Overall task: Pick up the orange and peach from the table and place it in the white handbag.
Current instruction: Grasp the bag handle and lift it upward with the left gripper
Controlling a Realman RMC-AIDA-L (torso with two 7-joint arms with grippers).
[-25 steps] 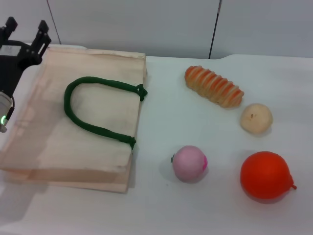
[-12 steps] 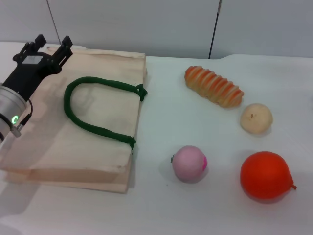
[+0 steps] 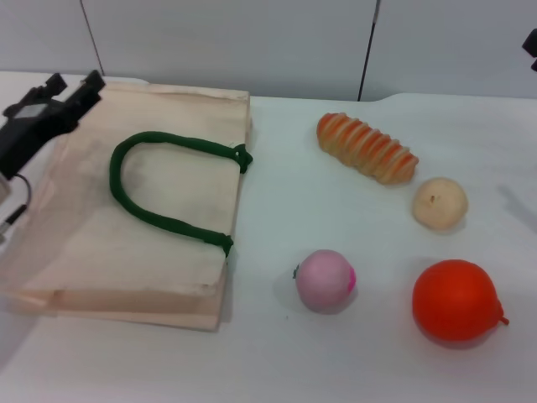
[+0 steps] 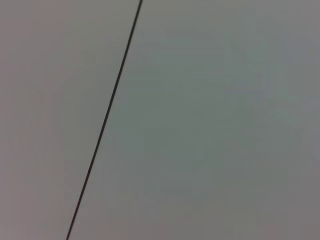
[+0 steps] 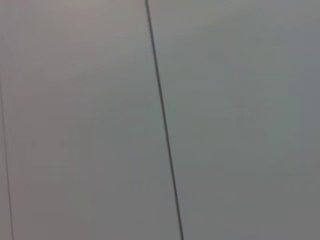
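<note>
Since half a second ago the left tool has swung back toward the worktop's far-left corner, over the bag's far-left edge; its two fingers stand apart and hold nothing. A dark sliver of the right tool has come into sight at the far-right edge, and whether it is open I cannot tell. Both wrist views show only blank wall panels.

The white handbag lies flat along the left side of the worktop, its green rope handle looped on top; the cloth looks limp, so its mouth probably needs holding open. The peach sits near the front edge just right of the bag, and the orange by the front-right corner. Both look round and smooth, likely light and prone to rolling, so a grip straight across the widest part seems safest, clear of the orange's nub. A striped bread roll and a beige ball lie behind them
</note>
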